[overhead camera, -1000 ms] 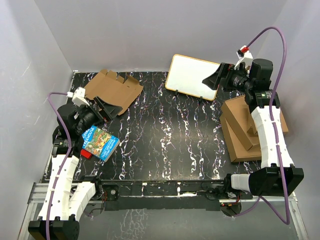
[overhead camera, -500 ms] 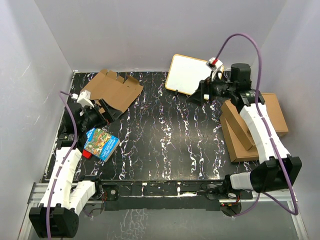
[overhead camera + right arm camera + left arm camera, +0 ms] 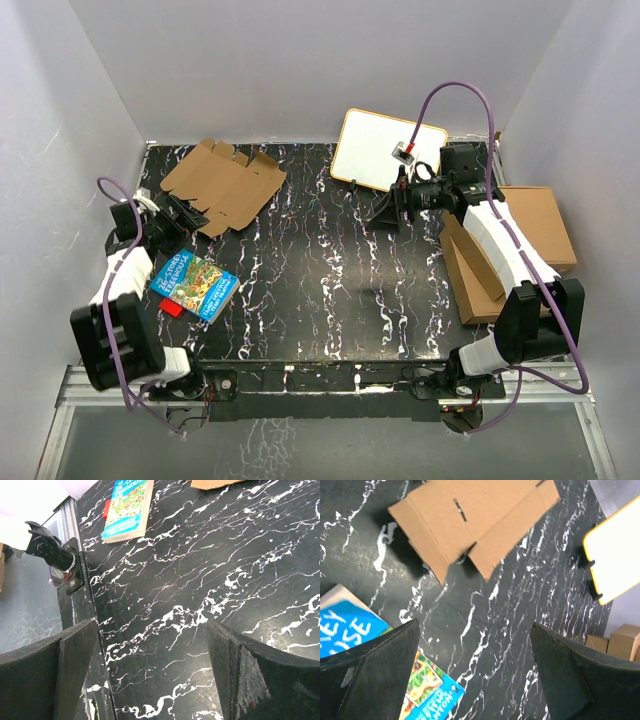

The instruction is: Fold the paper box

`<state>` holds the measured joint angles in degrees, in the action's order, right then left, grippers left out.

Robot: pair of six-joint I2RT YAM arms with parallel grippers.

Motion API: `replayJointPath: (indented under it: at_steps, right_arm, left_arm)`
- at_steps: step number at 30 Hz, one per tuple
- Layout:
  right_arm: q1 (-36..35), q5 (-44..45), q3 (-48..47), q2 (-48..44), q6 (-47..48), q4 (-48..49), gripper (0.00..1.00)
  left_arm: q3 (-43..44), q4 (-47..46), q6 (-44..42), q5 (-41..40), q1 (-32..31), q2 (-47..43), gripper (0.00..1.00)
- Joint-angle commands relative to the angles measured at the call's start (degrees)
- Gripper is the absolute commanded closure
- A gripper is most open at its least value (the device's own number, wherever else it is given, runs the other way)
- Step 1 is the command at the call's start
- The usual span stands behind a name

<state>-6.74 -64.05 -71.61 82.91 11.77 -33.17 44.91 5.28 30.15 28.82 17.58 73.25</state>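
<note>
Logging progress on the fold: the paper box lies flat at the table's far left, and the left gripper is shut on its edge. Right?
Not quite. The left gripper is open and holds nothing: the left wrist view shows it spread wide, with the paper box lying flat beyond it, apart. The rest is right.

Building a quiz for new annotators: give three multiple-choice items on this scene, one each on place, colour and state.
1. Where on the black marbled table does the flat brown corrugated cardboard sheet lie? A near-right corner; B far-left corner; C centre.
2. The cover of the rectangular picture book is mostly: A blue; B red; C white.
3. The left tool is: A shut on the sheet; B shut on the book; C open, empty.
B, it lies by the back wall, left; A, blue in every view; C, its fingers stand apart, nothing between.
</note>
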Motion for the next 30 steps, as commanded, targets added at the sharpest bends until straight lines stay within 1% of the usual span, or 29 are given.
replayJointPath:
  at_steps: [1,5,10,14,16,25,30]
  right_arm:
    - [0.1,-4.6,1.1,0.1,4.0,1.9,0.02]
    - [0.1,-5.7,2.6,0.5,4.2,2.6,0.02]
    - [0.1,-5.6,3.5,1.1,4.8,2.5,0.02]
    - [0.2,-5.4,3.8,0.5,5.3,2.5,0.02]
    - [0.2,-5.5,4.0,0.4,5.5,2.6,0.02]
    - [0.7,-5.8,4.2,-0.4,5.6,2.7,0.02]
    - [0.8,-5.3,4.1,-0.1,5.3,2.8,0.01]
  left_arm:
    - [2.7,-8.5,3.1,4.0,1.7,8.1,0.12]
    - [6.4,-10.9,3.9,1.5,2.0,15.2,0.16]
    - [10.3,-15.2,5.0,-0.9,2.0,22.9,0.24]
    - [14.0,-16.0,5.8,0.2,2.0,28.6,0.33]
    - [15.8,-15.5,5.7,0.3,2.0,30.6,0.34]
    - [21.4,-12.0,2.9,-1.4,2.0,34.3,0.34]
    - [25.9,-10.7,3.6,-2.8,2.0,38.3,0.36]
